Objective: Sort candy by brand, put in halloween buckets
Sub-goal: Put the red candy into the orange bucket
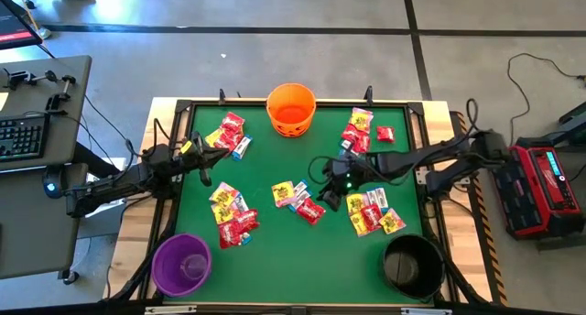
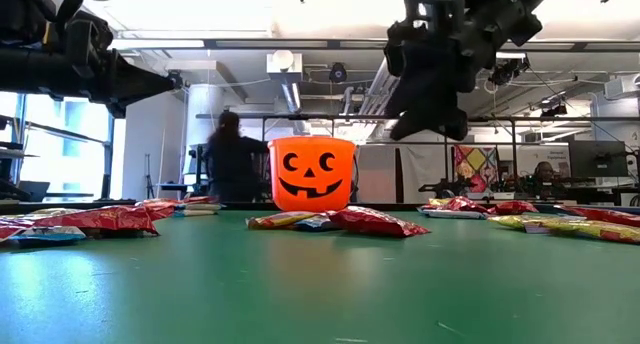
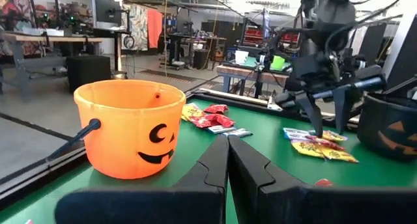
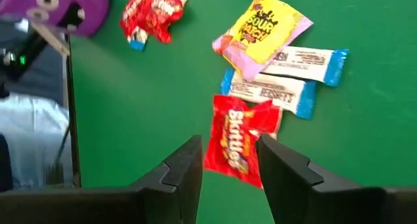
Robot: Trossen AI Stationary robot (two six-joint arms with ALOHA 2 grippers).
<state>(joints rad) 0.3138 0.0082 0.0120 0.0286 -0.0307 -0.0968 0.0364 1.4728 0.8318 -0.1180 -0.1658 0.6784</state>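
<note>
Candy packets, red, yellow and white-blue, lie flat in several small piles on the green mat [image 1: 275, 159]. The middle pile holds a red packet [image 4: 236, 141], two white-blue ones [image 4: 270, 90] and a yellow one [image 4: 260, 30]. My right gripper [image 4: 228, 165] hangs open above this pile [image 1: 298, 201], tipped downward, well clear of the mat [image 2: 425, 114]. My left gripper [image 3: 228, 160] waits shut and level at the mat's left side [image 1: 203, 161]. The orange bucket [image 1: 291, 109] stands at the far edge, the purple one [image 1: 181, 263] at the near left corner, the black one [image 1: 412, 263] at the near right.
Other candy piles lie at the far left [image 1: 229, 132], near left [image 1: 231, 214], far right [image 1: 362, 132] and near right [image 1: 374, 214]. A raised dark frame [image 1: 174, 104] borders the mat. A person [image 2: 232, 159] stands in the room beyond the table.
</note>
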